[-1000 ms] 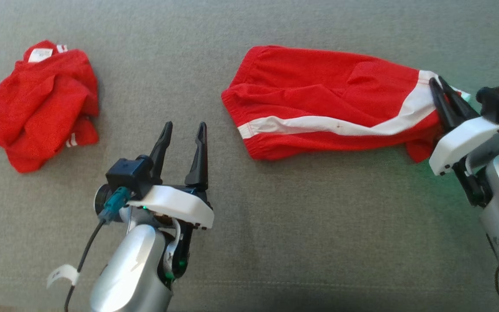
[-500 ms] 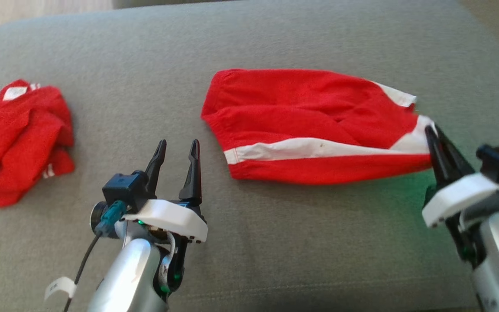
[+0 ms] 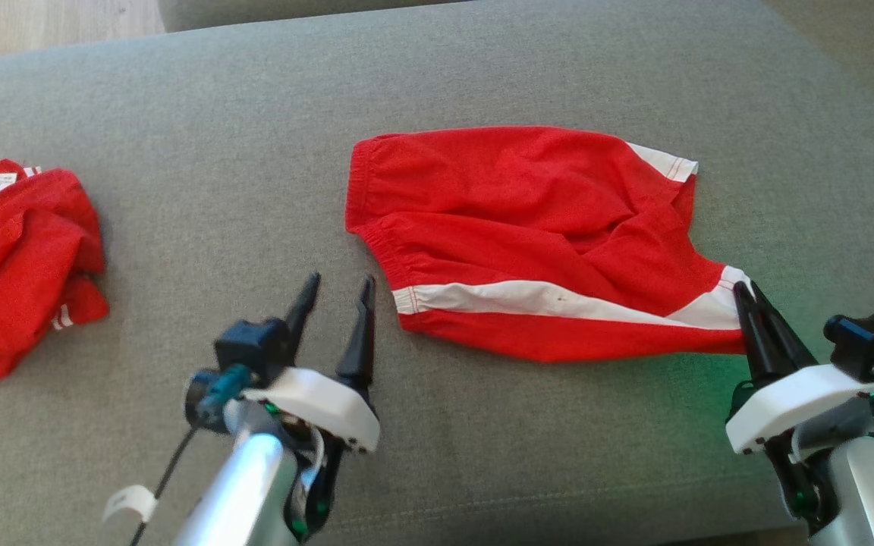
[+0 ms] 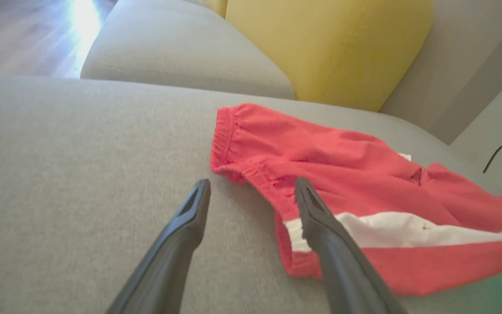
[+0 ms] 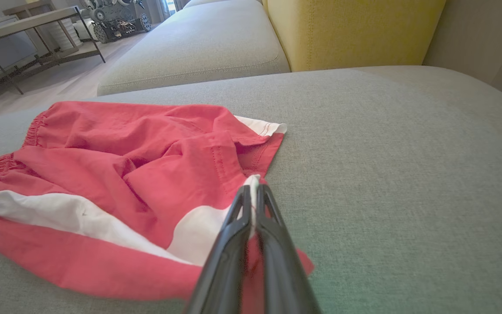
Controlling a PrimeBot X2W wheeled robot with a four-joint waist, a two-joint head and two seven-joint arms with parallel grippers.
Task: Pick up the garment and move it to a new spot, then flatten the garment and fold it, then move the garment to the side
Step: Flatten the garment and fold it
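One stage of three appears largely done: the garment [image 3: 528, 235], red shorts with a white stripe, lies mid-seat on the grey sofa cushion [image 3: 179, 98], roughly spread but wrinkled. The right gripper [image 3: 746, 292] has its fingers pressed together, pinching the white leg hem at the garment's right end. The left gripper [image 3: 341, 279] hovers spread wide and empty, just beside the waistband corner. Flattening, folding and the move aside remain. A second crumpled red garment [image 3: 16, 258] lies well apart at the left. A yellow cushion [image 4: 329, 39] stands behind. Neither appears to obstruct the work.
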